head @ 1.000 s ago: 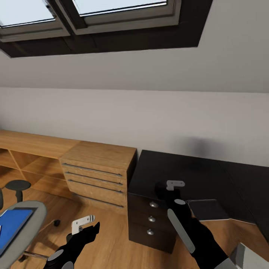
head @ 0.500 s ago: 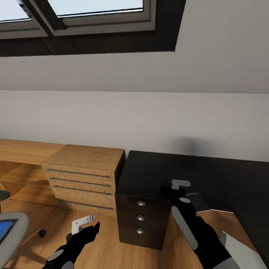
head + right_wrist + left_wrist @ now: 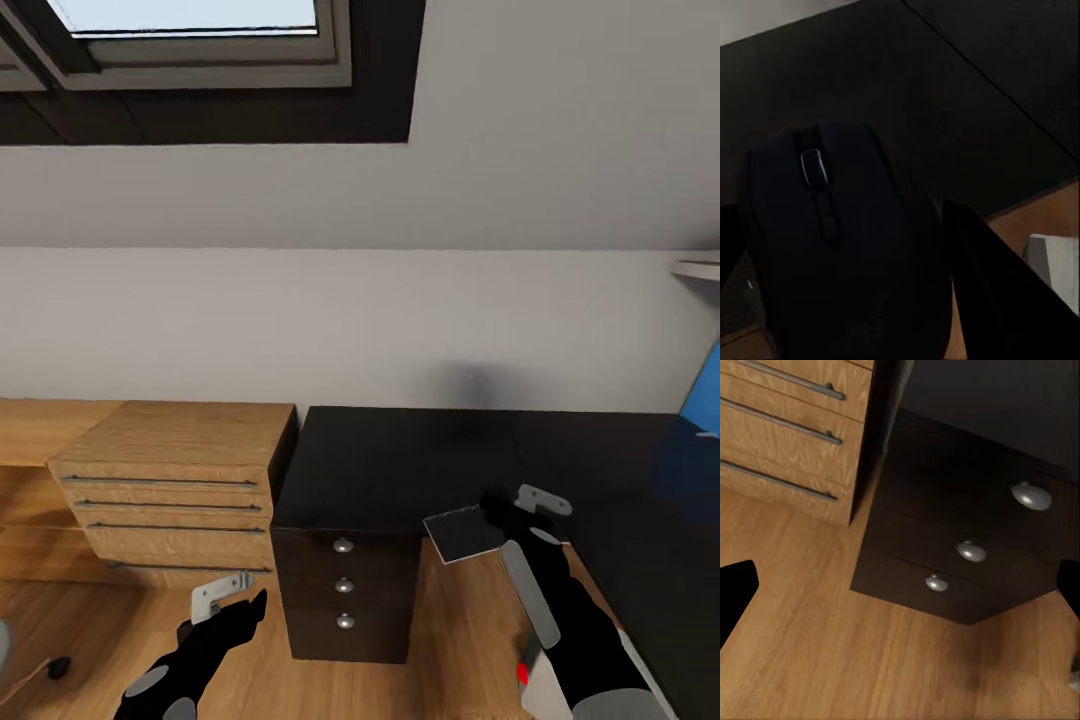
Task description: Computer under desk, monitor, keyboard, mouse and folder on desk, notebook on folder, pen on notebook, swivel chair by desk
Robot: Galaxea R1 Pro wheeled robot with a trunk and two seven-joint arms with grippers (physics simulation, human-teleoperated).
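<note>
The black desk (image 3: 400,460) stands ahead, its drawer block with round silver knobs (image 3: 344,585) facing me. My right gripper (image 3: 503,507) hangs over the desk's inner front edge, shut on the black mouse (image 3: 840,225), which sits between the two fingers above the dark desktop (image 3: 967,97). My left gripper (image 3: 228,598) is low over the wood floor in front of the drawers (image 3: 971,551), open and holding nothing. A pale grey corner of the computer (image 3: 545,690) with a red light shows beside my right forearm.
A light wood drawer unit (image 3: 170,470) adjoins the desk on the left. A flat dark grey rectangle (image 3: 462,533) lies by the desk's inner edge next to my right gripper. A blue wall panel (image 3: 702,395) is at the far right, and a skylight (image 3: 200,30) overhead.
The camera has swung right, so the whole scene shifted left; the chair with the blue folder slid out of view. My right gripper, still holding the mouse, moved right in the picture.
</note>
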